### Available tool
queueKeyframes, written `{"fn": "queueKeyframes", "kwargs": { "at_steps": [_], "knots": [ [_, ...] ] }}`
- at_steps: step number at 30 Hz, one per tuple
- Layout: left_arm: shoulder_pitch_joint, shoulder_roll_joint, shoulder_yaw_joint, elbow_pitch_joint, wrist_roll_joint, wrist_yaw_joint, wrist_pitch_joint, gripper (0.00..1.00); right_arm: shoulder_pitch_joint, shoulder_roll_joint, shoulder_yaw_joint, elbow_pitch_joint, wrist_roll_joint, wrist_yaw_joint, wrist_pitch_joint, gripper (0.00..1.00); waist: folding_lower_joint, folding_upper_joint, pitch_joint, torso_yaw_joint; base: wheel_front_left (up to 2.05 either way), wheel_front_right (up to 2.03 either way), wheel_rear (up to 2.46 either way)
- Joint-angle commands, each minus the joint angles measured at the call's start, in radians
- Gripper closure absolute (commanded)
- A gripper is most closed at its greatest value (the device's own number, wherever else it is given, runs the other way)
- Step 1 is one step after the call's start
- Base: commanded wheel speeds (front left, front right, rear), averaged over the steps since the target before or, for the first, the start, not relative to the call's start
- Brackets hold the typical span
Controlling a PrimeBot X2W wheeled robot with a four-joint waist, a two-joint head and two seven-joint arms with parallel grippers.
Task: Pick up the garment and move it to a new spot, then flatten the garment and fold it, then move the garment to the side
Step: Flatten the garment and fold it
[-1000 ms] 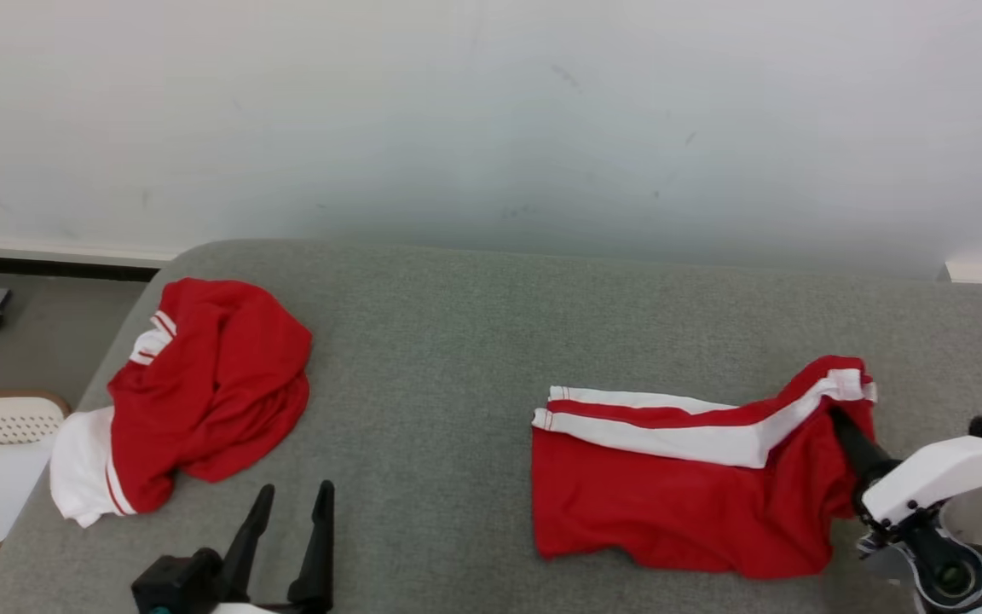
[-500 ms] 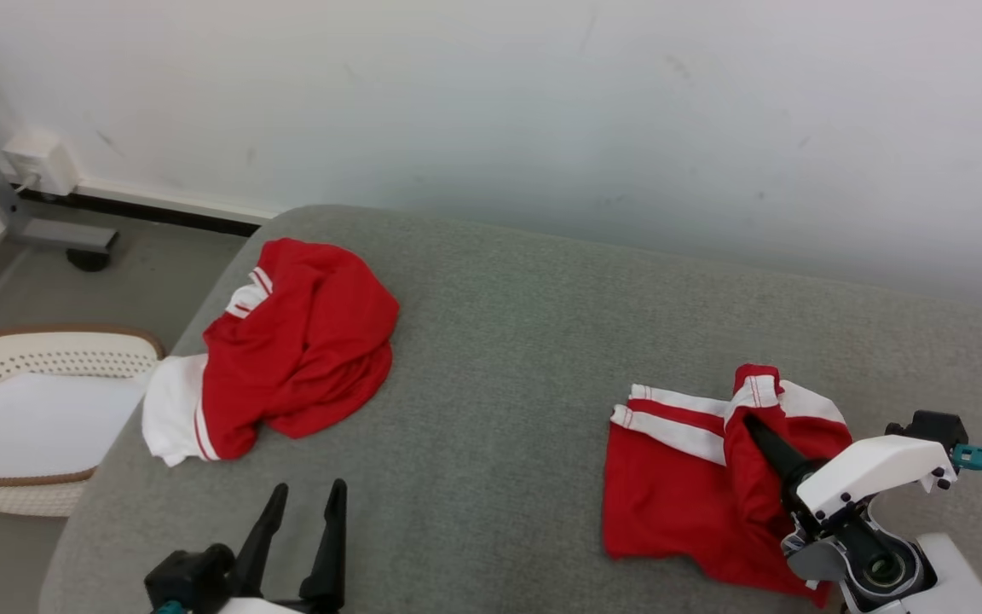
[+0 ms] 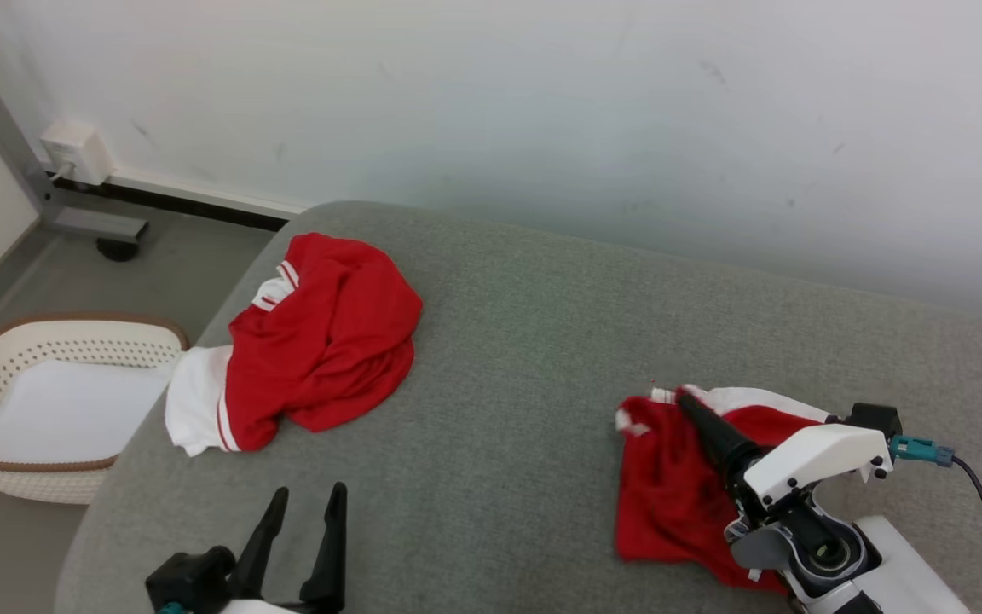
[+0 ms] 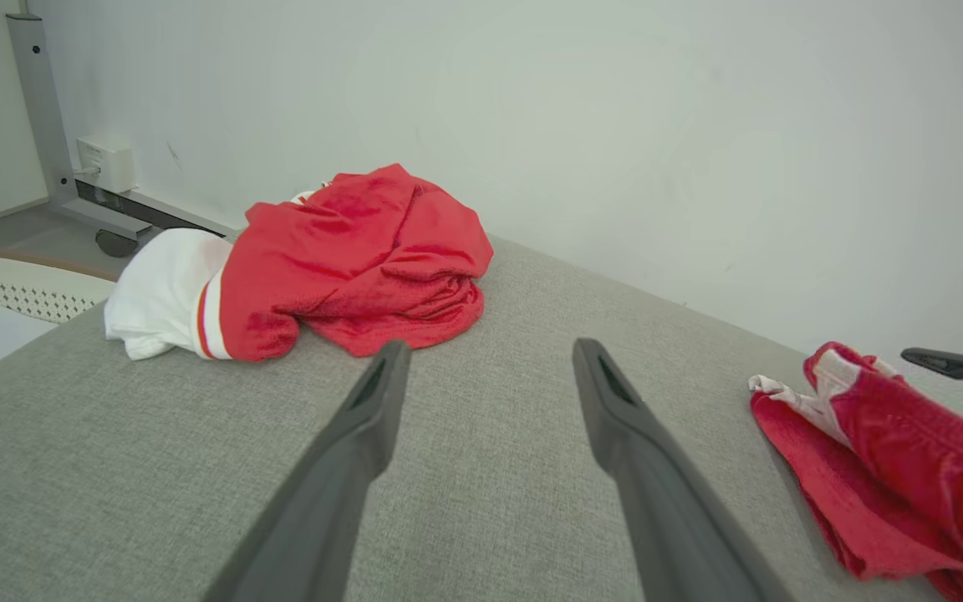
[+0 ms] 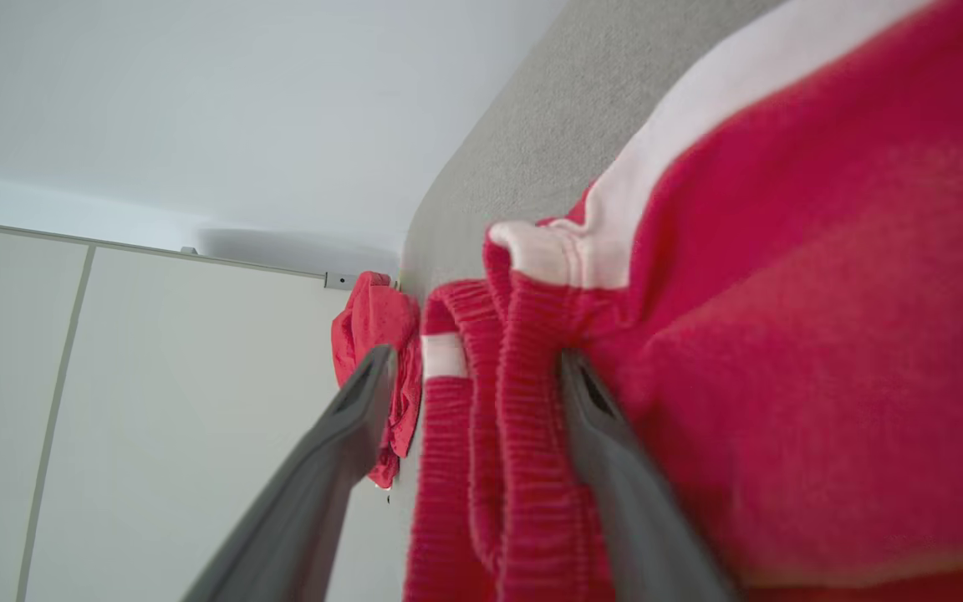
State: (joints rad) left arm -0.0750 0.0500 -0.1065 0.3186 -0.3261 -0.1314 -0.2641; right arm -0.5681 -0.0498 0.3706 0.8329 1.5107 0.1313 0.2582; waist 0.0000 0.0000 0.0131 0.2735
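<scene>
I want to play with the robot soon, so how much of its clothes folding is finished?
Partly done. The red shorts lie doubled over on the grey pad, though rumpled. In hand: the right pincer is open with their waistband between its fingers. Left: smoothing, finishing the fold, moving them aside. The left pincer hovers open, and the crumpled red garment looks untouched.

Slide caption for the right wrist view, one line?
Open right gripper straddling the ribbed waistband of the red-and-white garment on the grey surface.
</scene>
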Motion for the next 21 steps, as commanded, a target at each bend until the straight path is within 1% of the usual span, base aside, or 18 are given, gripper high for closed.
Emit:
{"fn": "queueKeyframes", "kwargs": {
  "at_steps": [1, 4, 6, 9, 14, 17, 18, 21],
  "knots": [
    [0.007, 0.003, 0.002, 0.002, -0.004, 0.002, 0.0, 0.0, -0.009, -0.002, 0.009, -0.011, 0.01, -0.001, -0.008, 0.0, 0.0, 0.0, -0.006, -0.013, 0.0, 0.0, 0.0],
    [0.014, 0.003, 0.005, 0.0, -0.001, 0.002, 0.0, 0.0, -0.008, -0.002, 0.044, -0.069, 0.029, -0.001, -0.024, 0.0, 0.0, 0.0, -0.015, -0.042, 0.0, 0.0, 0.0],
    [0.018, 0.003, 0.007, -0.003, 0.0, 0.002, 0.0, 0.0, -0.001, -0.003, 0.054, -0.12, 0.011, -0.001, -0.045, 0.0, 0.0, 0.0, -0.02, -0.064, 0.0, 0.0, 0.0],
    [0.02, 0.003, 0.02, -0.01, 0.004, 0.002, 0.0, 0.0, 0.024, -0.033, 0.057, -0.212, -0.012, -0.001, -0.073, 0.0, 0.0, 0.0, -0.022, -0.104, 0.0, 0.0, 0.0],
    [0.015, 0.003, 0.045, -0.027, 0.015, 0.002, 0.0, 0.0, 0.059, -0.121, 0.065, -0.378, -0.11, -0.001, -0.147, 0.0, 0.0, 0.0, -0.024, -0.172, 0.0, 0.0, 0.0],
    [0.008, 0.002, 0.058, -0.04, 0.023, 0.002, 0.0, 0.0, 0.086, -0.195, 0.071, -0.461, -0.209, -0.001, -0.211, 0.0, 0.0, 0.0, -0.024, -0.211, 0.0, 0.0, 0.0],
    [0.006, 0.002, 0.064, -0.044, 0.027, 0.002, 0.0, 0.0, 0.093, -0.221, 0.079, -0.482, -0.258, -0.001, -0.234, 0.0, 0.0, 0.0, -0.024, -0.224, 0.0, 0.0, 0.0],
    [0.0, 0.002, 0.077, -0.053, 0.038, 0.002, 0.0, 0.0, 0.125, -0.276, 0.088, -0.536, -0.376, -0.001, -0.301, 0.0, 0.0, 0.0, -0.023, -0.259, 0.0, 0.0, 0.0]
  ]
}}
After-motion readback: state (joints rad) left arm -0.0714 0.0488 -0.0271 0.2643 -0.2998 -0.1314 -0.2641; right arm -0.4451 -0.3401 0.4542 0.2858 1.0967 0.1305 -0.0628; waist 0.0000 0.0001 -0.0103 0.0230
